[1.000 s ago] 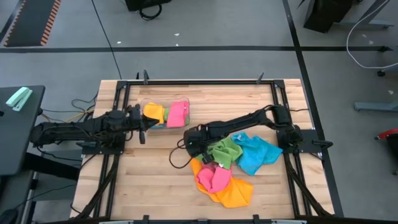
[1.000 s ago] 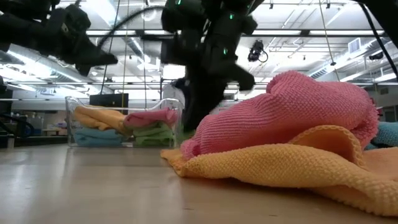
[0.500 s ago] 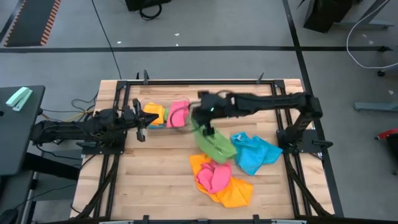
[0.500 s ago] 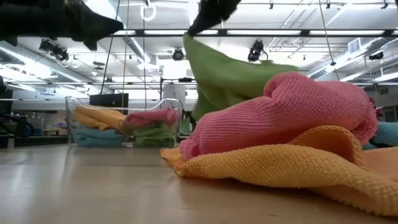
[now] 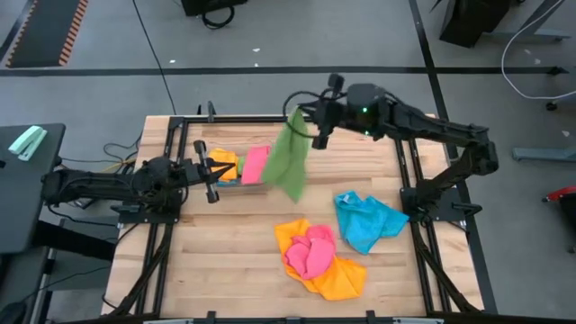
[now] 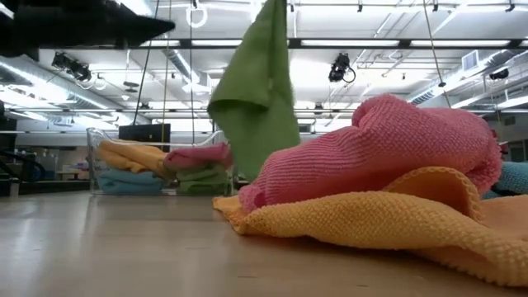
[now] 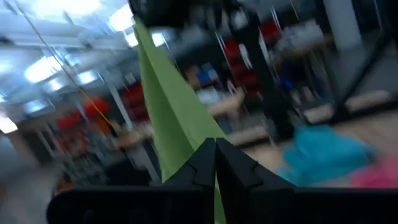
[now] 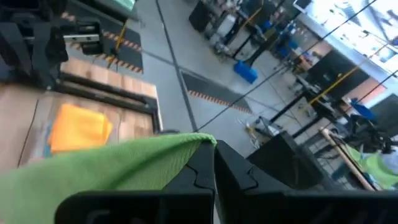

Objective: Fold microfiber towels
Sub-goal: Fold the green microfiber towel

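Right gripper (image 5: 304,115) is seen raised above the table's far side, its fingers pinched on a corner of the green towel (image 5: 290,162), which hangs free in the air. Nearest the front edge, a pink towel (image 5: 308,253) is heaped on an orange towel (image 5: 337,277); a blue towel (image 5: 367,220) is crumpled just beyond. Farther back, folded towels are stacked in the clear bin (image 5: 236,167), above which the left gripper (image 5: 212,173) is held, fingers pressed together and empty.
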Motion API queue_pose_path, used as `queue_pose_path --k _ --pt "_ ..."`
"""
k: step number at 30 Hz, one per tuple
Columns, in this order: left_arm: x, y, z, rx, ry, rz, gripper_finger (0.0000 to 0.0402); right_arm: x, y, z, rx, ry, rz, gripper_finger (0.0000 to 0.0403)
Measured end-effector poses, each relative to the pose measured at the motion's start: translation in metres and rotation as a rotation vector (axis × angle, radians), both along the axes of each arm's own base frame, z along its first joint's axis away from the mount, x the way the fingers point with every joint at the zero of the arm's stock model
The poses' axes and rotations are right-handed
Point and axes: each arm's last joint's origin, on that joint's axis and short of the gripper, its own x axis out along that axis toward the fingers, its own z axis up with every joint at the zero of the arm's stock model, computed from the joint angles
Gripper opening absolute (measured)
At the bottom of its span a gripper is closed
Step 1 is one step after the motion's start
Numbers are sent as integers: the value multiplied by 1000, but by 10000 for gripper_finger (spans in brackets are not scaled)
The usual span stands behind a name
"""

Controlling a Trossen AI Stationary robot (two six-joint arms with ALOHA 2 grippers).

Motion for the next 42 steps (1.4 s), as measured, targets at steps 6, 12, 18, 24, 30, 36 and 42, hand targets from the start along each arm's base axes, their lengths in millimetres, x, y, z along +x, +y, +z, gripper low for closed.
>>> queue_pose_path --k 6,12,18,24,30,36,42 --pt "17 8 7 54 -157 52 13 1 -23 -10 85 17 -59 6" --pt "50 29 -6 37 -121 133 14 12 -48 -35 183 100 -149 6" --pt "88 48 -13 -18 -27 168 23 10 -62 -60 313 240 -243 6" --pt "125 59 -20 -56 35 169 14 2 -58 -73 419 350 -300 6" --pt "156 66 -33 -78 103 166 16 -7 -52 -82 497 451 -354 6" --pt "181 71 -44 -133 150 156 35 -7 -39 -72 468 414 -295 6" --pt "204 68 -38 -172 276 194 82 -19 -27 -44 421 264 -243 6"
